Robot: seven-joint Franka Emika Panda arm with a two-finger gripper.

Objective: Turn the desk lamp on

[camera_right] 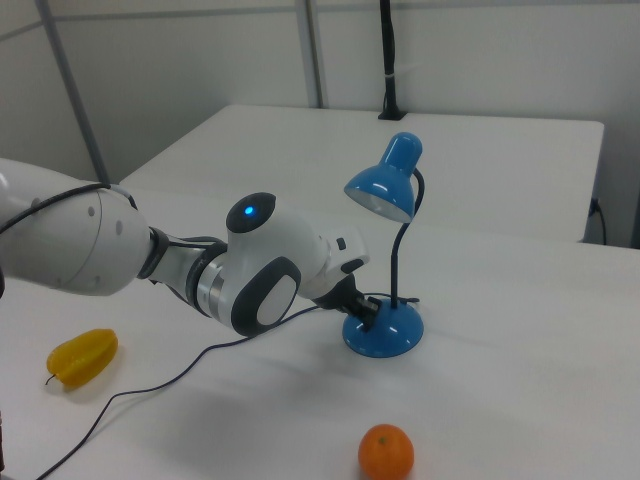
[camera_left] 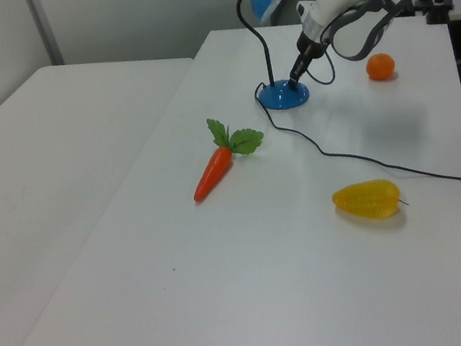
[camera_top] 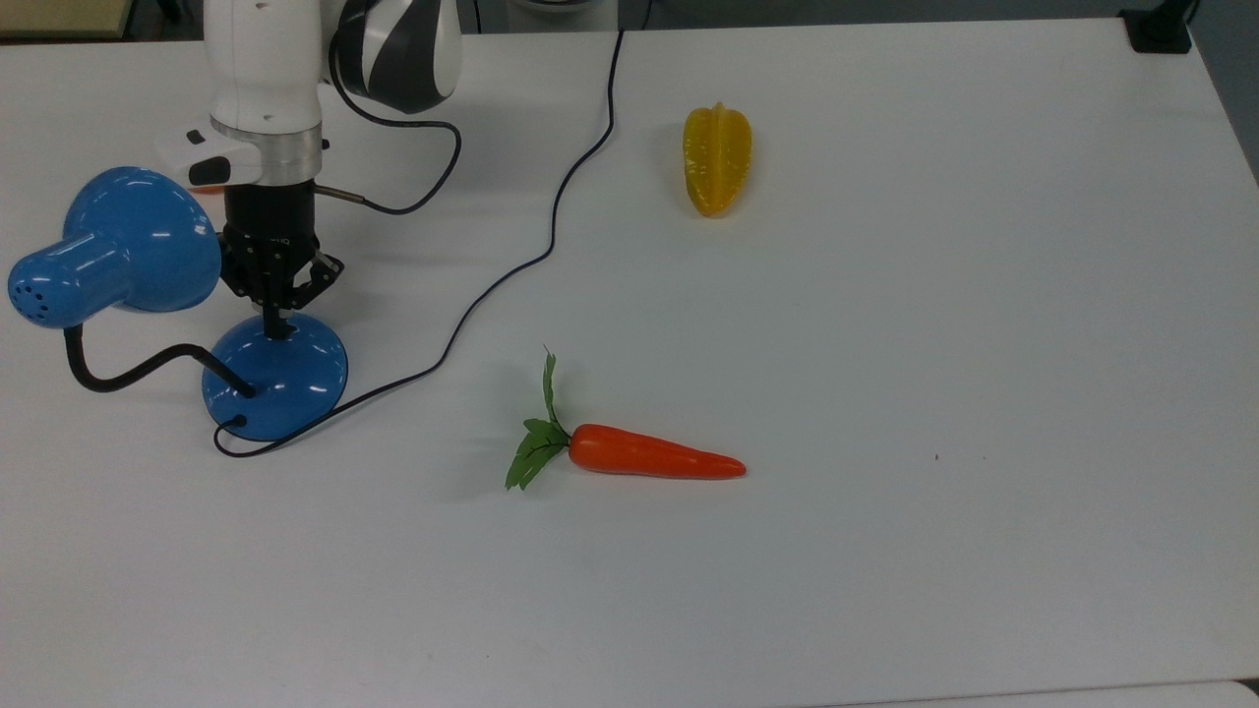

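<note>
The desk lamp stands at the top view's left: blue bell shade (camera_top: 138,241), bent black gooseneck (camera_top: 128,372), round domed blue base (camera_top: 290,383). Its black cord (camera_top: 551,236) runs off to the table's far edge. My gripper (camera_top: 278,331) points down at a slant with its fingers shut together, the tips touching the top of the base on the side away from the gooseneck; the switch is hidden under them. In the left view the gripper (camera_left: 294,82) meets the base (camera_left: 282,96). In the right view the gripper (camera_right: 368,312) touches the base (camera_right: 385,335) below the shade (camera_right: 383,188).
An orange carrot (camera_top: 654,460) with green leaves lies mid-table. A yellow star fruit (camera_top: 717,160) sits farther back. An orange (camera_right: 386,452) rests beyond the lamp, behind the arm. The cord crosses the table between lamp and star fruit. A second white table (camera_left: 28,170) adjoins.
</note>
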